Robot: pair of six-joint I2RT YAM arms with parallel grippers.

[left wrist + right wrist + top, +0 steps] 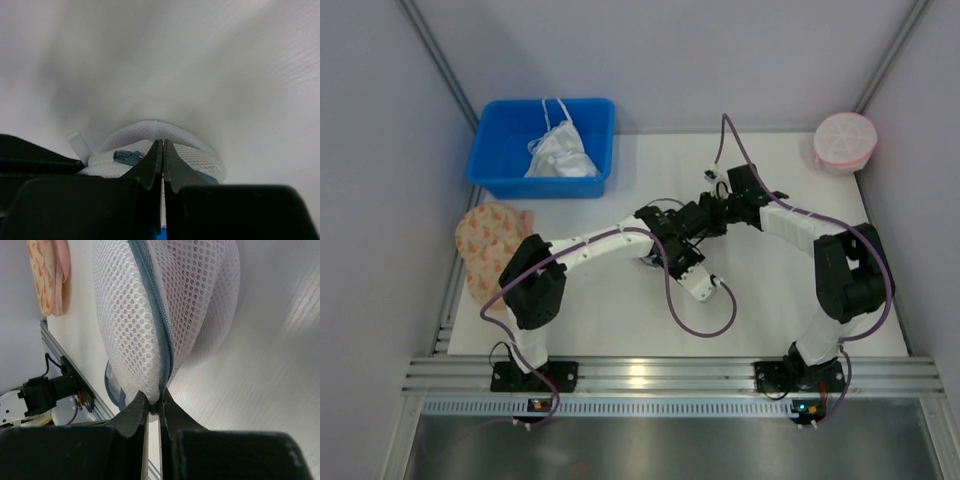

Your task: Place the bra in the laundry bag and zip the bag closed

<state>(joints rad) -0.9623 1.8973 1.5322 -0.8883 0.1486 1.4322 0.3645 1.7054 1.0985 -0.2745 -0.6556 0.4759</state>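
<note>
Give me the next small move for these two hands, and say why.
Probably draw the left hand slowly along the zipper while the right hand anchors the laundry bag. Both hands are pinched shut at the bag's zipper edge, and no tint through the mesh suggests a bra is inside. Whether the left hand really has the pull tab cannot be seen.

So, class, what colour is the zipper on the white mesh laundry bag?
Grey-blue: the zipper runs down the white laundry bag, clearest in the right wrist view.
</note>
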